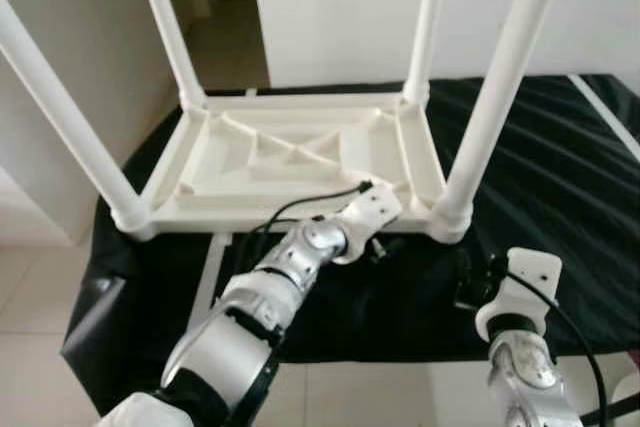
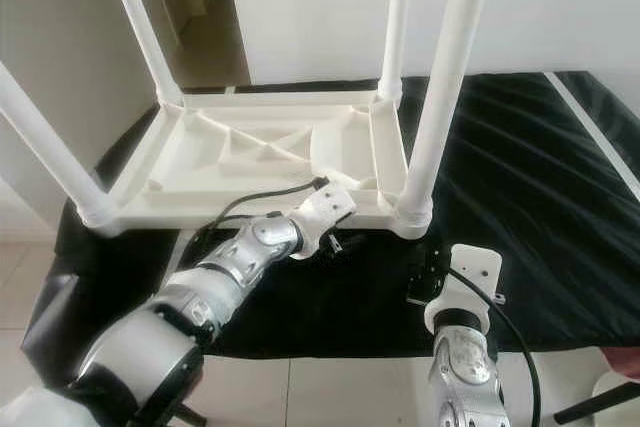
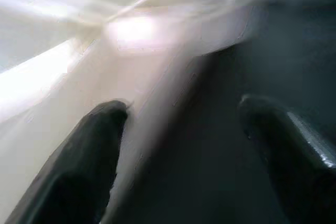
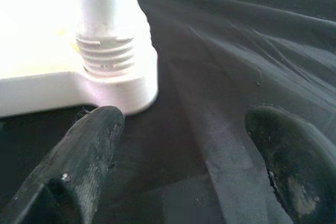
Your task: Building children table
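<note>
Silver robot arms reach in from the near edge, the left one [image 1: 260, 307] stretched forward and the right one [image 1: 520, 357] shorter and lower on the right.

Beyond them a black cloth-covered surface [image 1: 560, 197] carries the white plastic children's table [image 1: 290, 162], which lies upside down with its ribbed underside facing up. 4 white tubular legs stand up from its corners: the near-left leg [image 1: 60, 107], the near-right leg [image 1: 500, 87], the far-left leg [image 1: 165, 17] and the far-right leg [image 1: 425, 17]. The near-right leg goes into a threaded collar [image 4: 113, 51] at the corner socket, seen close in the right wrist view.

At the near rim of the tabletop, a little left of the near-right leg, sits the left hand [image 1: 375, 245]. In its wrist view the 2 black fingers [image 3: 84, 156] are spread apart, 1 against the white plastic edge and the other over the dark cloth, with nothing clamped between them; that view is blurred.

Over the cloth just near and right of the near-right corner hangs the right hand [image 1: 470, 282]. Its black fingers [image 4: 84, 161] also stand apart and empty, pointing at the base of that leg without touching it.

Pale floor tiles [image 1: 30, 297] show on the near left.
</note>
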Available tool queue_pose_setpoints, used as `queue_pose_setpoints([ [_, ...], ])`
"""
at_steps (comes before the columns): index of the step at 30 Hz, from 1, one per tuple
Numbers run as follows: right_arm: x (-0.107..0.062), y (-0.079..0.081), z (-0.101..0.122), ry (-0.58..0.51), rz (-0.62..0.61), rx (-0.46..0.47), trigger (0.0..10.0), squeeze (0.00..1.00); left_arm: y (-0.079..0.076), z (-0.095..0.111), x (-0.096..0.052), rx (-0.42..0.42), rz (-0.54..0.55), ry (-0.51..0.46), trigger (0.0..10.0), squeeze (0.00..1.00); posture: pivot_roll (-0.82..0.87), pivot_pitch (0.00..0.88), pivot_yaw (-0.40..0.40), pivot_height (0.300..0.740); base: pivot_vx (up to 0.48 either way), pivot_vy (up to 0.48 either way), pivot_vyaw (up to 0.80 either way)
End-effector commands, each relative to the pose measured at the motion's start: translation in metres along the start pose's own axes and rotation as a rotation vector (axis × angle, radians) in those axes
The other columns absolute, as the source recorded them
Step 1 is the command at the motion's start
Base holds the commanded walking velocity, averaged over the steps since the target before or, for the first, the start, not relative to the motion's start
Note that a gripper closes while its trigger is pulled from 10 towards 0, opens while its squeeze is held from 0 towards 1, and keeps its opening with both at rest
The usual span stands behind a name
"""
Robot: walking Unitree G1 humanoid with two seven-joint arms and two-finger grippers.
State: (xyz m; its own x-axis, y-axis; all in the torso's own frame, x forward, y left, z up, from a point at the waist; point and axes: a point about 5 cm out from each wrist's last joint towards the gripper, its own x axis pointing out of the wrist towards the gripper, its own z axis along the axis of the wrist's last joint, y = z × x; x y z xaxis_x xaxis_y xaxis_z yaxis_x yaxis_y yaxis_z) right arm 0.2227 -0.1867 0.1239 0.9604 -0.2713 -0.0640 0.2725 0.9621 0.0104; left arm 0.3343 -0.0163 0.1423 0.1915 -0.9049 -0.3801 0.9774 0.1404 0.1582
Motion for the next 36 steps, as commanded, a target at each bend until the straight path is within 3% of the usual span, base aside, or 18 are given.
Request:
queue_pose_setpoints([
  [1,0.001,0.002,-0.003,0.016,0.005,-0.001,10.0,0.0,-0.018,-0.001,0.006,-0.025,-0.207,-0.012,0.6,0.0,-0.1,0.0,0.061,0.74,0.0,0.0,0.0],
  [2,0.002,0.003,-0.003,0.016,0.008,0.0,10.0,0.0,-0.016,0.003,0.006,-0.038,-0.189,-0.022,9.5,0.0,-0.1,0.0,0.058,0.74,0.0,0.0,0.0],
  [3,0.002,0.003,-0.002,0.016,0.01,0.0,10.0,0.0,-0.013,0.006,0.006,-0.044,-0.17,-0.029,10.0,0.0,-0.1,0.0,0.058,0.74,0.0,0.0,0.0],
  [11,0.003,0.004,-0.002,0.013,0.016,0.0,10.0,0.0,-0.004,0.022,0.003,-0.005,-0.102,-0.063,10.0,0.0,-0.09,0.0,0.057,0.74,0.0,0.0,0.0],
  [15,0.003,0.003,-0.002,0.013,0.014,0.002,10.0,0.0,0.015,0.033,-0.002,-0.049,0.073,-0.098,10.0,0.0,-0.1,0.0,0.059,0.74,0.0,0.0,0.0],
  [20,0.003,0.003,-0.003,0.015,0.011,0.002,10.0,0.0,0.024,0.034,-0.01,-0.061,0.124,-0.093,10.0,0.0,-0.1,0.0,0.06,0.74,0.0,0.0,0.0],
  [26,0.002,0.003,-0.003,0.016,0.01,0.003,10.0,0.0,0.032,0.021,-0.013,-0.056,0.235,-0.008,10.0,0.0,-0.1,0.0,0.062,0.74,0.0,0.0,0.0],
  [28,0.002,0.003,-0.003,0.016,0.01,0.003,10.0,0.0,0.033,0.003,-0.014,-0.031,0.304,0.088,10.0,0.0,-0.1,0.0,0.061,0.74,0.0,0.0,0.0],
  [29,0.002,0.003,-0.003,0.016,0.01,0.003,10.0,0.0,0.033,0.003,-0.014,-0.031,0.304,0.088,10.0,0.0,-0.1,0.0,0.061,0.74,0.0,0.0,0.0],
  [31,0.0,0.003,-0.003,0.019,0.007,0.002,10.0,0.0,0.031,-0.023,-0.014,-0.002,0.385,0.222,10.0,0.0,-0.1,0.0,0.064,0.74,0.0,0.0,0.0],
  [36,-0.001,0.003,-0.004,0.022,0.007,0.004,10.0,0.0,0.029,-0.035,-0.016,-0.007,0.426,0.281,10.0,0.0,-0.1,0.0,0.064,0.74,0.0,0.0,0.0],
])
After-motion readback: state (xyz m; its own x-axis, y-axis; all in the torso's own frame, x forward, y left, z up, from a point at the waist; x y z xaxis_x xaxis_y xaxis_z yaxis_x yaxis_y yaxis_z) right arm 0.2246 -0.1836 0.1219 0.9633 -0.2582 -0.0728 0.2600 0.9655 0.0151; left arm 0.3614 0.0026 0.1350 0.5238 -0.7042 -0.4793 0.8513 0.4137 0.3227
